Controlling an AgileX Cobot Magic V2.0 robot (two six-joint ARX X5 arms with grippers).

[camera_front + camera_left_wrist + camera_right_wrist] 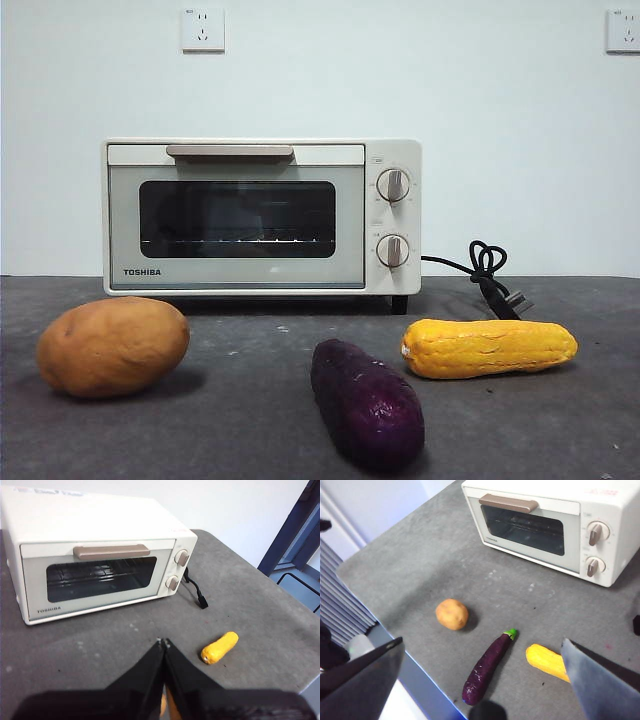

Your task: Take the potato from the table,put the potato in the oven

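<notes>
Left gripper (pixel 163 642) hangs with jaws pressed together (tips touching), right gripper (pixel 482 652) spread wide

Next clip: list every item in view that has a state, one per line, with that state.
oven: door shut, nothing visible on its rack
potato: lying on the table, untouched, outside the oven
purple eggplant: lying on its side
yellow corn cob: lying flat
power cord: loose on the table, unplugged
left gripper: shut, holding nothing
right gripper: open, holding nothing

Plain test room or lab, bare white wall (pixel 320 80) with two sockets (pixel 203 30), grey mottled surface (pixel 240 420) staged with toaster oven (pixel 262 216), no kitchen fittings
</notes>
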